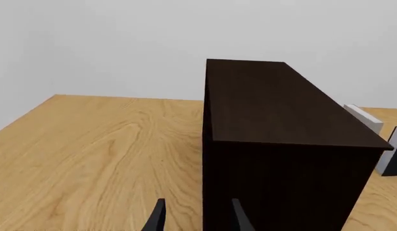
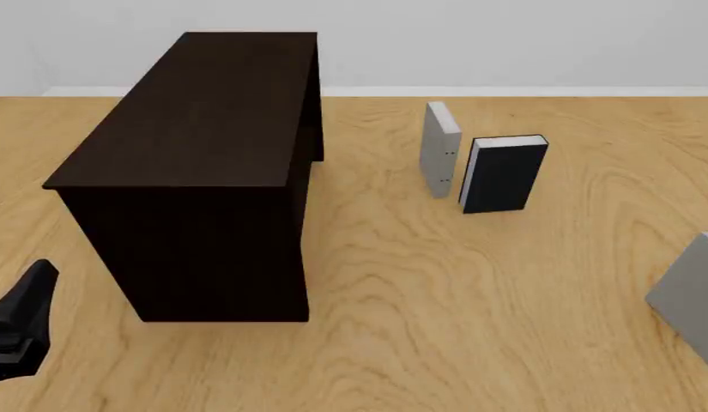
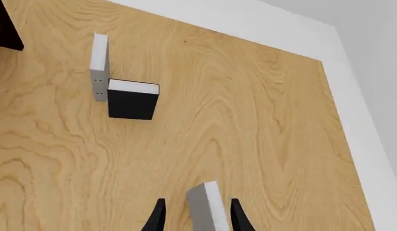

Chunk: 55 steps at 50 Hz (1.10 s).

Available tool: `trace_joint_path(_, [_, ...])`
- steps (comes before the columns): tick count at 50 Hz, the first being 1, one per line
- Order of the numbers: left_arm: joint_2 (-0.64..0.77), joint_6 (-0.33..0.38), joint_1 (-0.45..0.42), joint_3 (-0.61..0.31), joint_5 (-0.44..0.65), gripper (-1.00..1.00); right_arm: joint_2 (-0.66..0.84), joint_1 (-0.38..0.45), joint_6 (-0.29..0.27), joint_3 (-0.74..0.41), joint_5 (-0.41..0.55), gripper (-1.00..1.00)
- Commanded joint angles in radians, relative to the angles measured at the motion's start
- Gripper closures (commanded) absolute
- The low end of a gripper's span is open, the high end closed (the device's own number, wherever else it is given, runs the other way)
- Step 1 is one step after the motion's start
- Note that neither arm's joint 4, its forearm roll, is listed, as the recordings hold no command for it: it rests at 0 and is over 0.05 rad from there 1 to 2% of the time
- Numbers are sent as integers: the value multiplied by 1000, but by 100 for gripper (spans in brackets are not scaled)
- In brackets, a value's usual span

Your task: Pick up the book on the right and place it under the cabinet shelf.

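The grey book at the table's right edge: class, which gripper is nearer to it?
Right. The right gripper is lined up with the grey book. The left gripper sits at the table's opposite side, beside the dark cabinet.

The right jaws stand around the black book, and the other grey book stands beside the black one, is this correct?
Not quite. In the right wrist view the jaws of the right gripper are lined up with the light grey book, not the black book. The other grey book does stand beside the black one.
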Motion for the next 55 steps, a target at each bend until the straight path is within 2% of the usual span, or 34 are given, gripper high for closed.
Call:
trace_joint_path(1, [3, -4, 1, 1, -1, -100, 116, -79, -72, -127, 78, -100])
trace_joint_path(8, [5, -8, 0, 2, -5, -100, 159, -135, -109, -113, 62, -100])
trace_joint_path(9, [2, -5, -2, 2, -2, -100, 169, -159, -128, -93, 44, -100])
trace_joint_path(18, [-12, -11, 7, 0, 13, -100, 188, -195, -130, -24, -8, -100])
trace_joint_path(22, [-12, -9, 5, -1, 14, -100, 196, -222, -152, 23, -37, -100])
trace_joint_path(38, [-24, -4, 4, 1, 24, -100, 209, -230, -138, 130, -100, -100])
trace_joint_path(44, [-33, 0, 0, -3, 35, -100, 219, -240, -149, 181, -137, -100])
trace_joint_path(55, [-33, 2, -1, -2, 32, -100, 248, -264, -146, 212, -170, -100])
